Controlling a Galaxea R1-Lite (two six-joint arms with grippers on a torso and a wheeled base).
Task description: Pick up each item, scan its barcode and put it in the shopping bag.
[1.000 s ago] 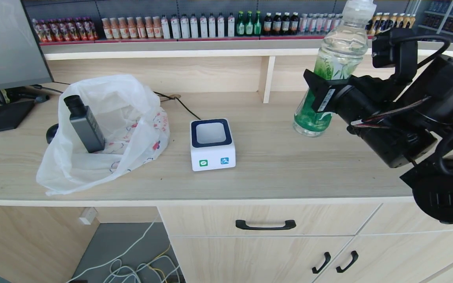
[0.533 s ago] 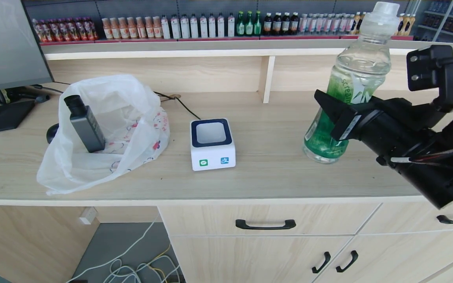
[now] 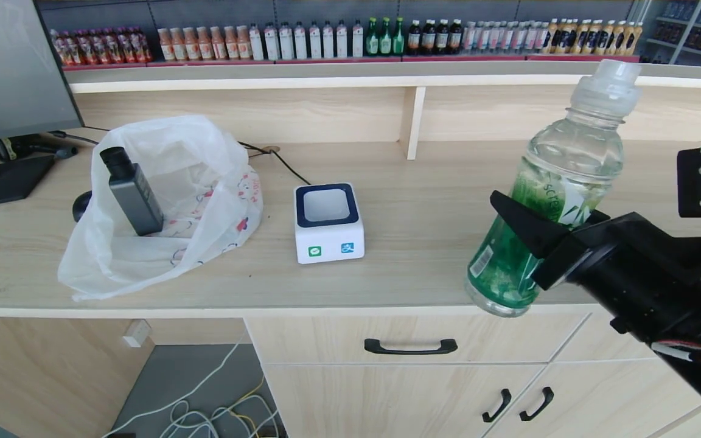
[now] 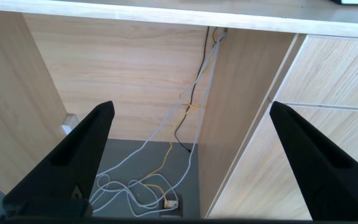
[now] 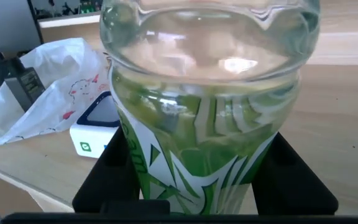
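Observation:
My right gripper [image 3: 536, 240] is shut on a clear bottle with a green label [image 3: 545, 201], held upright in the air above the counter's front edge at the right. Up close, the bottle [image 5: 207, 106] sits between the black fingers [image 5: 114, 174]. The white barcode scanner with a dark-rimmed window [image 3: 328, 222] stands mid-counter, left of the bottle. A white plastic shopping bag [image 3: 168, 201] lies open at the left with a grey bottle [image 3: 131, 191] standing in it. My left gripper [image 4: 191, 162] is open in front of the counter, facing the floor cables.
A monitor on a stand [image 3: 3, 91] occupies the far left corner. A black cable [image 3: 277, 158] runs behind the scanner. A raised wooden shelf [image 3: 350, 79] with an upright divider [image 3: 412, 121] backs the counter. Drawers with black handles [image 3: 410, 348] sit below.
My right arm has carried the bottle from the back right of the counter toward the front edge, nearer the camera and lower in view. The bag, scanner and grey bottle have stayed put.

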